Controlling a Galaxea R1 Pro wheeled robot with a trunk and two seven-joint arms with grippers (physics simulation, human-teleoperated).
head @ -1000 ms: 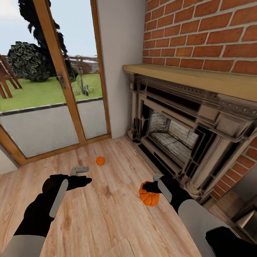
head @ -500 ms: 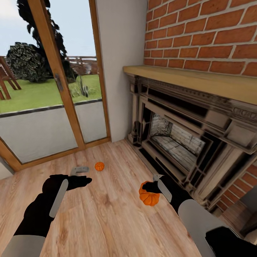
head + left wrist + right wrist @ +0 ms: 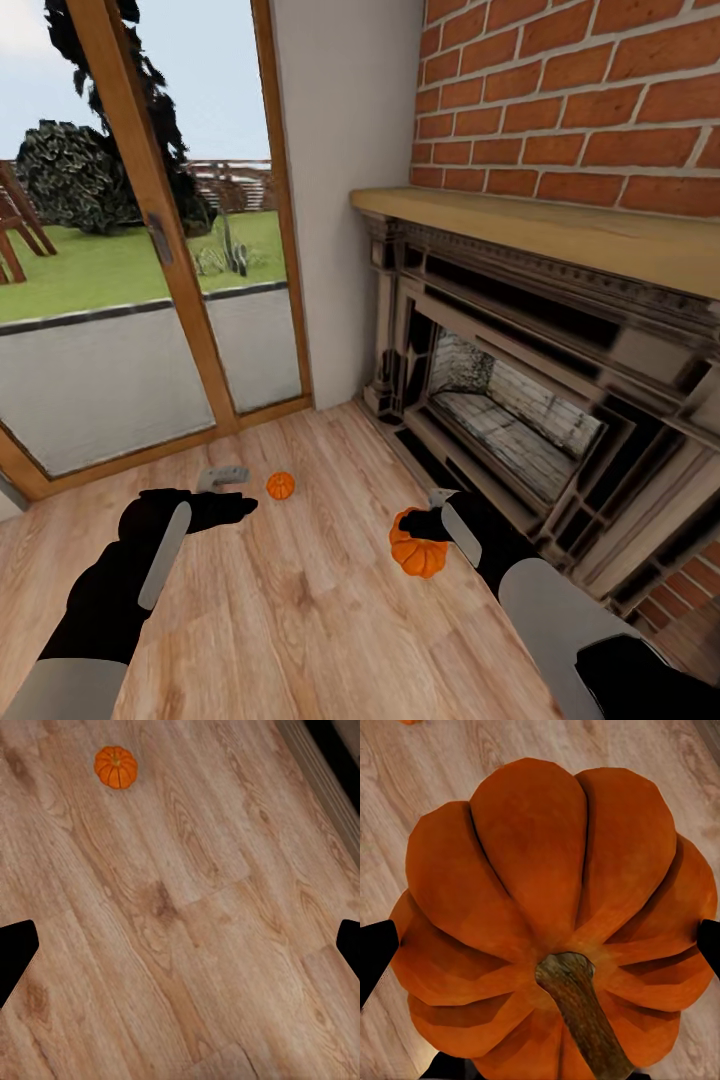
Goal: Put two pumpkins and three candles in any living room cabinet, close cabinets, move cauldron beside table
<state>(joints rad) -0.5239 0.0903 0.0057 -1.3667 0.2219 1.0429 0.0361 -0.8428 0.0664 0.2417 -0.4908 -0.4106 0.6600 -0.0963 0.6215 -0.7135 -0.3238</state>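
My right gripper (image 3: 420,525) is shut on an orange ribbed pumpkin (image 3: 417,553), held above the wooden floor; the right wrist view shows that pumpkin (image 3: 551,922) close up with its brown stem. A second small pumpkin (image 3: 280,486) lies on the floor near the glass door, just beyond my left gripper (image 3: 225,480), which is open with nothing between its fingers. From the left wrist camera this pumpkin (image 3: 115,767) sits apart on bare floorboards. No candles, cabinet or cauldron are in view.
A dark ornate fireplace (image 3: 520,400) with a wooden mantel (image 3: 560,225) under a brick wall stands at the right. A wood-framed glass door (image 3: 150,250) to the garden is at the left. Wooden floor (image 3: 300,600) stretches between them.
The view has turned slightly, so the fireplace and door sit differently in the picture. The floor pumpkin now appears closer to my left gripper. Both arms keep their pose.
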